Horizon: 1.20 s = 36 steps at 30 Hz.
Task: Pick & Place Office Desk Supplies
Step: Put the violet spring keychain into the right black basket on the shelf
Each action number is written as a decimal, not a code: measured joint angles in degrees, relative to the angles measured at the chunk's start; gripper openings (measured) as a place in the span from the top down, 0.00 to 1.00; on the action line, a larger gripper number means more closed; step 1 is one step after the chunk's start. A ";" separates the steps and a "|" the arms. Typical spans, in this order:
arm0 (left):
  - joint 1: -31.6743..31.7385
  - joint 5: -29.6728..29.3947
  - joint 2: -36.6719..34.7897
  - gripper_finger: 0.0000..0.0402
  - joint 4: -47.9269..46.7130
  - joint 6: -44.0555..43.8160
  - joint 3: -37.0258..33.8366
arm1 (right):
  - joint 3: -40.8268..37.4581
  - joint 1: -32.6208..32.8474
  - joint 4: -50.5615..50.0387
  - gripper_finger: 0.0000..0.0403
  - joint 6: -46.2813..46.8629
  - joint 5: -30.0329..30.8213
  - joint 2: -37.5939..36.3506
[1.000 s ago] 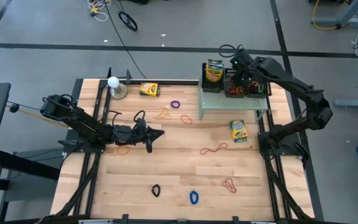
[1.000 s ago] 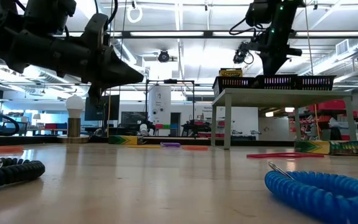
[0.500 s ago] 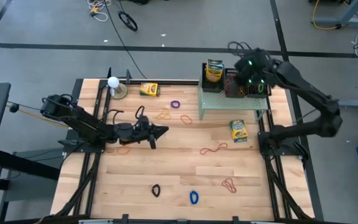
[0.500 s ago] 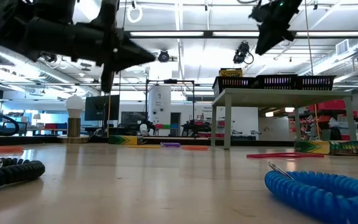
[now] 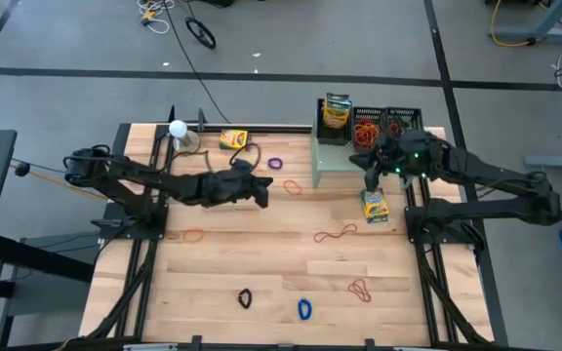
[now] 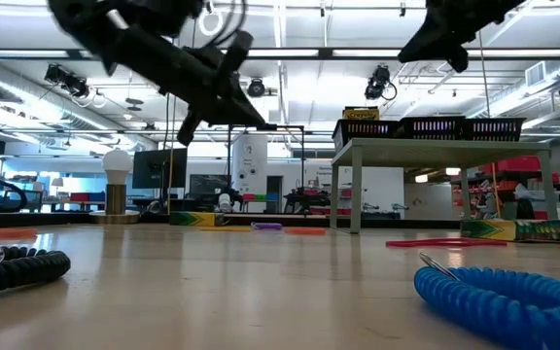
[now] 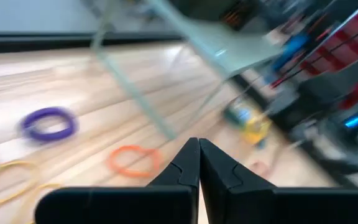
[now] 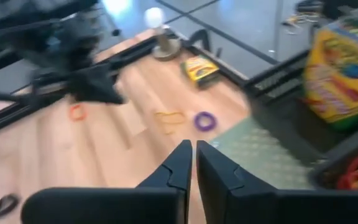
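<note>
Hovering upper-centre, the left gripper (image 5: 261, 192), fingers pressed together, probably sits nearest the orange rubber-band loop (image 5: 292, 186) to its right.

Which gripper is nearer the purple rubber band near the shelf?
Left. The left gripper hovers just beside the purple rubber band; the right gripper is farther off, over the shelf's front edge.

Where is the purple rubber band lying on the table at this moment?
In the high view, the purple rubber band lies on the wooden table, toward its far edge, between the crayon box and the pale green shelf.
</note>
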 joint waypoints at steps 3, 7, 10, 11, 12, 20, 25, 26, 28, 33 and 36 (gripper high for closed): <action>1.38 1.37 0.00 0.99 -14.30 2.30 5.94 | 0.00 3.63 0.04 0.97 -0.45 0.04 -0.50; 3.29 5.38 0.00 0.98 -30.45 5.88 13.25 | 0.00 8.47 0.55 0.98 -1.88 2.54 -0.44; 4.96 7.97 0.00 0.96 -43.07 4.94 17.61 | -0.18 11.79 0.89 0.98 -3.52 6.16 -0.20; 5.26 8.00 -0.02 0.96 -46.21 4.54 18.64 | -0.84 12.62 2.09 0.98 -4.27 7.16 -0.22; 5.48 7.78 -0.10 0.97 -48.92 3.96 19.23 | -1.74 13.29 3.68 0.99 -4.58 7.68 -0.27; 3.91 13.00 -4.80 0.99 -51.35 -0.36 12.34 | -8.13 17.27 14.67 0.99 -3.58 9.87 -0.24; 5.67 21.08 -8.40 0.99 -41.38 2.56 3.29 | -8.35 20.72 15.15 0.99 -3.38 18.37 -0.23; 6.60 22.32 -8.88 0.99 -39.71 3.61 1.94 | -8.34 21.60 15.22 0.99 -3.07 20.63 -0.05; 8.52 24.61 -9.42 0.98 -37.95 5.75 0.00 | -8.33 23.14 15.50 0.99 -1.47 24.56 0.86; 11.89 24.91 -9.44 0.93 -36.72 13.04 -0.47 | -6.79 26.45 15.75 0.99 7.55 29.48 5.31; 13.36 25.04 -9.44 0.91 -34.41 16.45 -0.47 | -5.09 28.64 15.49 0.99 9.92 33.63 9.25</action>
